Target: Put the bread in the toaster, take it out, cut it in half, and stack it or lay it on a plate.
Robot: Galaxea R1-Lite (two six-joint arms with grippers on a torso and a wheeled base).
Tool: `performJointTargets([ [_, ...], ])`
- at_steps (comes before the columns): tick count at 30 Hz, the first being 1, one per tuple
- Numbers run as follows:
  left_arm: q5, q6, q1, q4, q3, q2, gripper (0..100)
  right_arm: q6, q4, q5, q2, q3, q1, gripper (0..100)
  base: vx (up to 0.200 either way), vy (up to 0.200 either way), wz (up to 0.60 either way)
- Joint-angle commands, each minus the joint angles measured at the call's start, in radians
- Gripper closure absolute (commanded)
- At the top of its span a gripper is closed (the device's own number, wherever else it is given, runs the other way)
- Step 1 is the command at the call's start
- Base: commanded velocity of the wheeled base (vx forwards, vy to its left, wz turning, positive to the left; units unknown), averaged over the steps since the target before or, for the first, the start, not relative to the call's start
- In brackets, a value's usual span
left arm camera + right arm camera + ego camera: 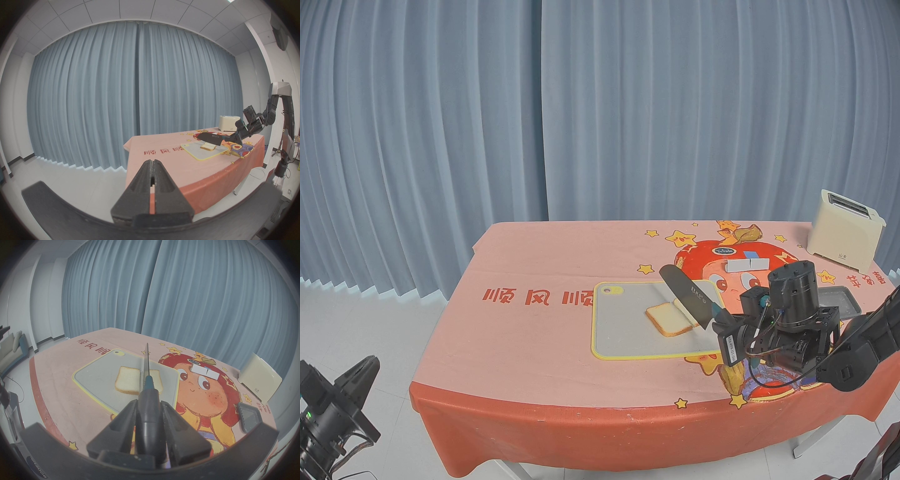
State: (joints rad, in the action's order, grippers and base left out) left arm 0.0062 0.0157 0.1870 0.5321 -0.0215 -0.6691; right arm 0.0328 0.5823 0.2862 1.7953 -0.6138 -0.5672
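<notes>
- We see the right gripper [148, 404] clamped around the dark handle of a knife [690, 295], one finger on each side of the handle.
- The knife's black blade reaches out from the gripper over the cutting board [619, 331], edge down, and crosses the middle of the bread [667, 319].
- The bread lies flat on the right part of the grey, yellow-rimmed cutting board. Pale crumb and brown crust show on both sides of the blade.
- We cannot tell whether the blade touches the bread, nor whether the slice is already in two pieces, because the blade hides the middle.
- The cutting board lies on the tabletop [537, 350], which wears a pink-orange cloth with a cartoon face printed on its right half.
- The cream toaster [845, 232] stands upright at the far right corner of the tabletop, well apart from the board.
- A shallow grey tray [845, 303] sits between the toaster and the near edge, partly hidden behind the right wrist.
- Two small blocks [747, 263], both white, lie on the printed face beyond the board.
- The left gripper [152, 164] has its fingers pressed together with nothing between them. It hangs off the near left corner of the tabletop, over the floor and far from the board.
- A grey-blue curtain [600, 106] hangs behind the tabletop.
</notes>
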Motion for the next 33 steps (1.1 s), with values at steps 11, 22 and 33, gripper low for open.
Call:
performJointTargets([
  [11,-0.026,-0.003,-0.015,-0.531,0.021,0.542,100,-0.001,0.001,0.001,-0.050,0.023,0.006,100,0.000,0.000,0.00],
  [22,-0.026,-0.008,-0.146,-0.528,0.021,0.511,100,-0.001,0.001,-0.001,-0.083,0.029,0.006,100,0.000,0.000,0.00],
  [33,-0.025,-0.011,-0.161,-0.523,0.021,0.614,100,-0.001,0.001,-0.002,-0.091,0.029,0.006,100,0.000,0.000,0.00],
])
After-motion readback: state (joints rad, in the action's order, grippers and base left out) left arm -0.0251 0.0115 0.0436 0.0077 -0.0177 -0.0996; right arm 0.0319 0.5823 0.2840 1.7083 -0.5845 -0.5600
